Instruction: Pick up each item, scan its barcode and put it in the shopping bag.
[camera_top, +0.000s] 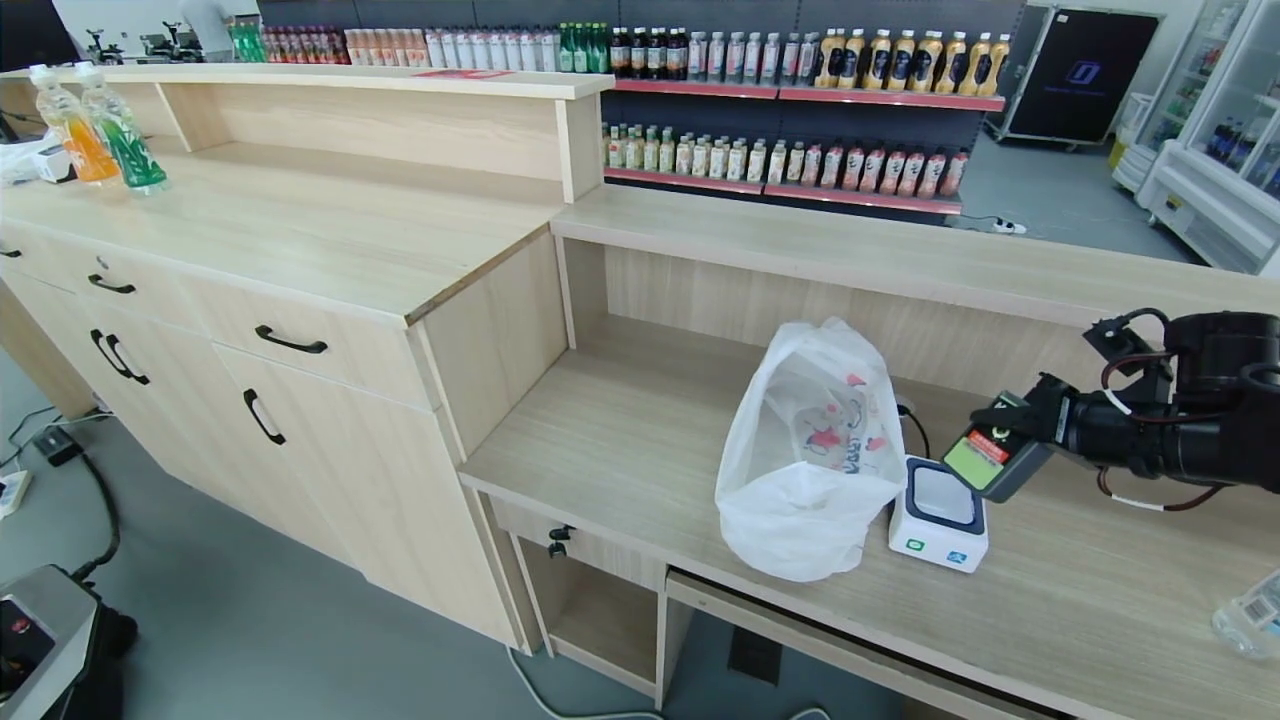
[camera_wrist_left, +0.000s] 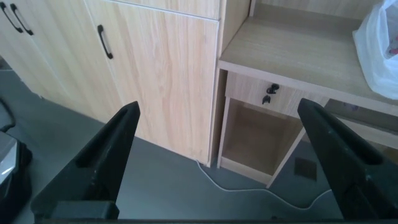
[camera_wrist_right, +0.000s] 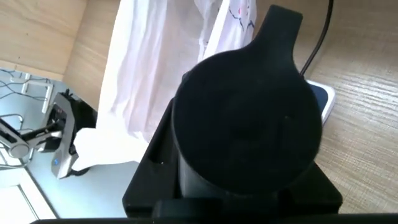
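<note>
Nearest, at the lower right edge of the head view, a clear bottle (camera_top: 1250, 615) lies on the wooden surface (camera_top: 620, 420), cut off by the frame so that its form is hard to make out. The left gripper (camera_wrist_left: 217, 106) hangs above the grey floor (camera_wrist_left: 174, 186) in front of the cabinet (camera_wrist_left: 161, 74). Its two dark fingers (camera_wrist_left: 106, 155) are spread wide with nothing between them.

Farther in, the right gripper (camera_top: 1025, 430) is closed on the item (camera_top: 980, 465), a dark container with a green label and a red strip. It is held tilted just above the scanner (camera_top: 938, 525). In the right wrist view the item's round dark end (camera_wrist_right: 249, 124) hides the fingertips and most of the scanner (camera_wrist_right: 322, 94), leaving one pale corner visible.

The scanner, a white box with a dark top, stands on the surface touching the shopping bag (camera_top: 805, 470). The bag is a translucent white plastic sack with red print, standing upright with its mouth open; its contents cannot be made out.

Beyond, an orange bottle (camera_top: 70, 125) and a green bottle (camera_top: 125, 130) stand together on the higher counter. Farthest, shelves (camera_top: 800, 95) carry rows of bottles.
</note>
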